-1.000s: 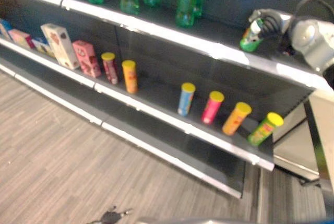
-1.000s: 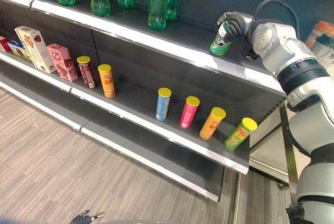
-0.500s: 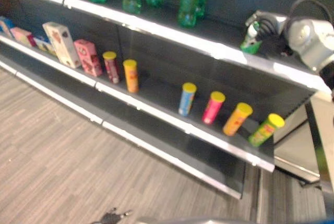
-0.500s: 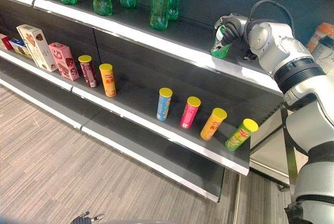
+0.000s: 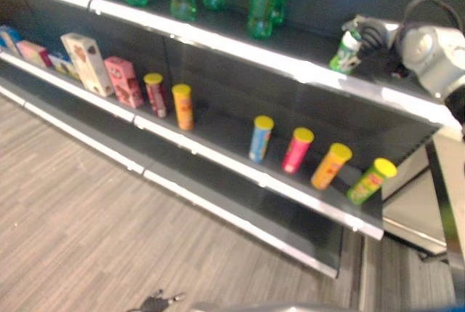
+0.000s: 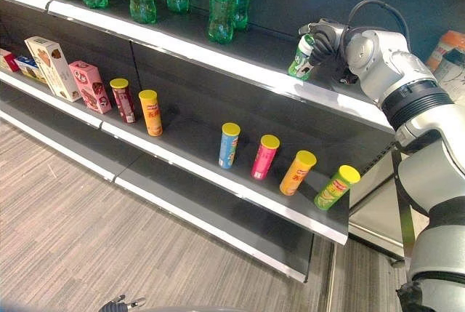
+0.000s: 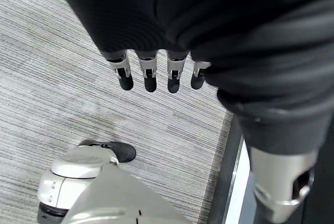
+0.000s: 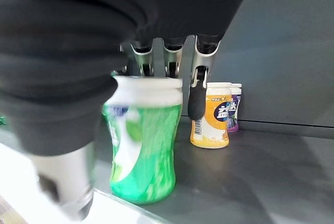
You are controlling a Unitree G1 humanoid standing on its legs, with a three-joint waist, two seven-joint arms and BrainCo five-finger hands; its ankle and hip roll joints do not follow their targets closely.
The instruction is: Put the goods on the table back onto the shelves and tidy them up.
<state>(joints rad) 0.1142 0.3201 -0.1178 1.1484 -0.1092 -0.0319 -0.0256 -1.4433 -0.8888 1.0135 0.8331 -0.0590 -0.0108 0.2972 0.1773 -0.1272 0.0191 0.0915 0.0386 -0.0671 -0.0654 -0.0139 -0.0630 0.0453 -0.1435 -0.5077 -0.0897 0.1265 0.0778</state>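
Note:
A small green bottle with a white cap (image 8: pixel 143 140) stands upright on the top shelf (image 6: pixel 240 61) near its front edge, also seen as the green bottle (image 6: pixel 300 57) at the shelf's right end. My right hand (image 6: pixel 325 39) is right behind it. Its fingers (image 8: pixel 197 85) hang straight past the cap and the blurred thumb stands a little apart from the bottle's side. My left hand (image 7: pixel 151 72) hangs low over the floor, fingers straight, holding nothing.
A yellow bottle (image 8: pixel 210 114) and a purple one (image 8: pixel 235 106) stand further back on the same shelf. Tall green soda bottles (image 6: pixel 221 3) line the top shelf to the left. Several tube cans (image 6: pixel 228 145) and boxes (image 6: pixel 52 68) stand on the middle shelf.
The green bottle was in my right hand; now it stands upright on the shelf and the thumb has come away from it.

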